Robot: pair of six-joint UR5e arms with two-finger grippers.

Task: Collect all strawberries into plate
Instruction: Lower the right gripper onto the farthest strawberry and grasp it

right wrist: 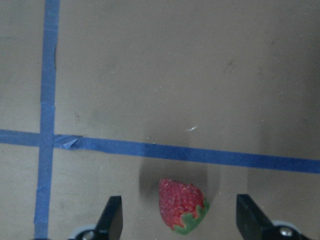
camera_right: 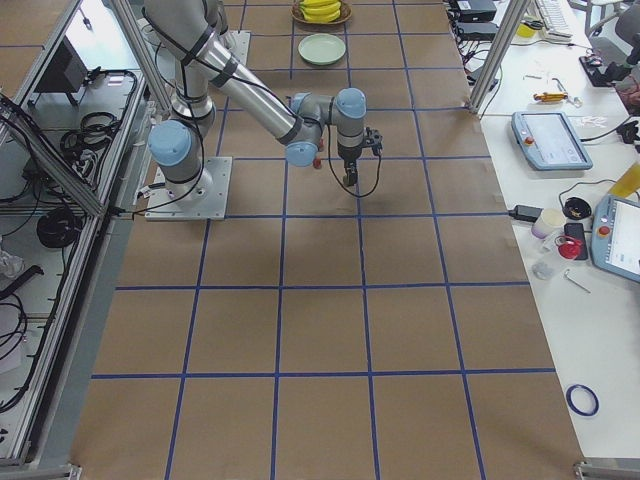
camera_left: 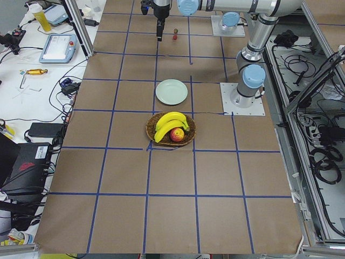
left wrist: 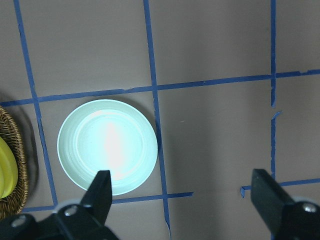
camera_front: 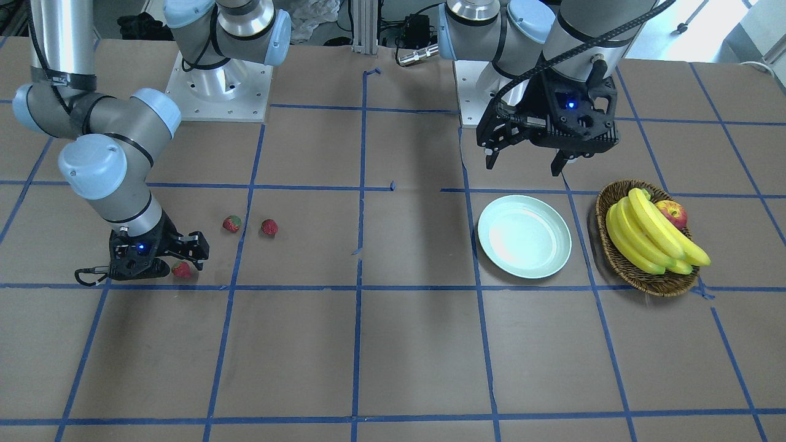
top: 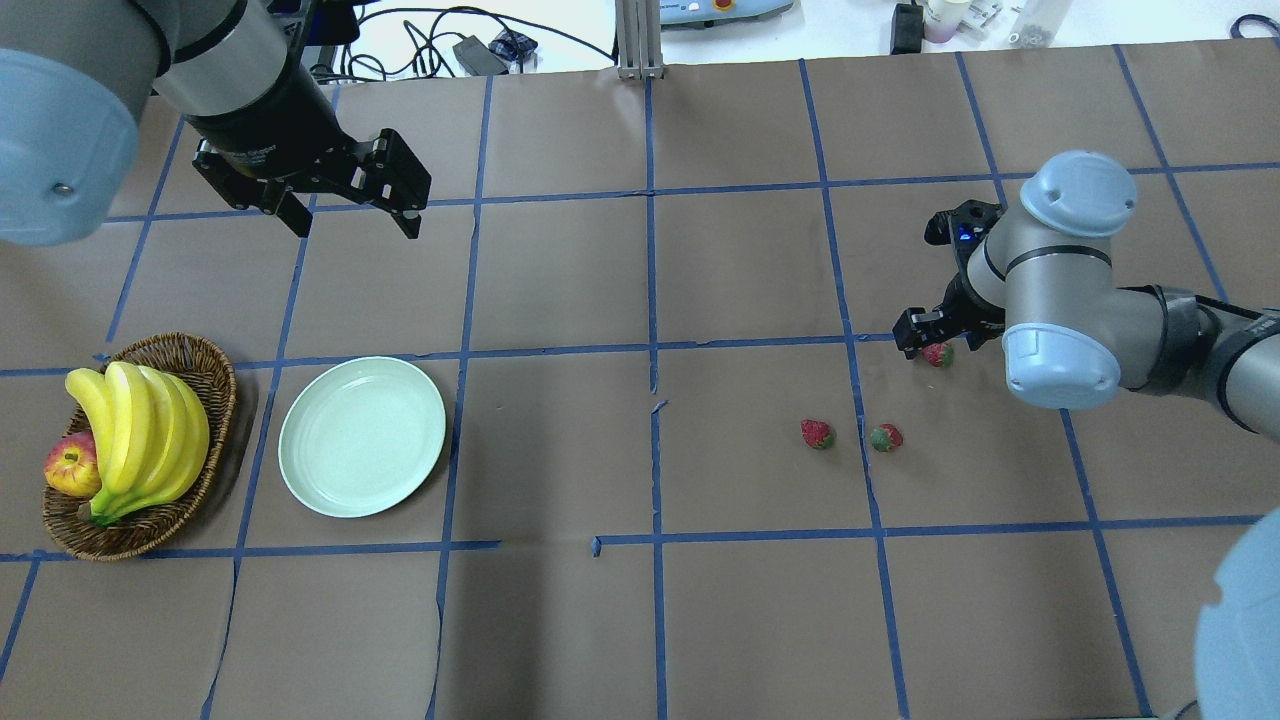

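Three strawberries lie on the brown table. One strawberry (right wrist: 182,206) sits between the spread fingers of my right gripper (right wrist: 180,200), which is low over the table and open, not touching the fruit. The same strawberry (top: 938,354) shows beside that gripper (top: 928,344) from overhead. Two more strawberries (top: 817,433) (top: 885,437) lie close together, nearer the table's middle. The pale mint plate (top: 362,436) has nothing on it. My left gripper (top: 356,228) hangs open and empty, high above the table just beyond the plate (left wrist: 107,146).
A brown wicker basket (top: 140,540) holding bananas (top: 140,435) and an apple (top: 70,468) stands beside the plate on its outer side. Blue tape lines grid the table.
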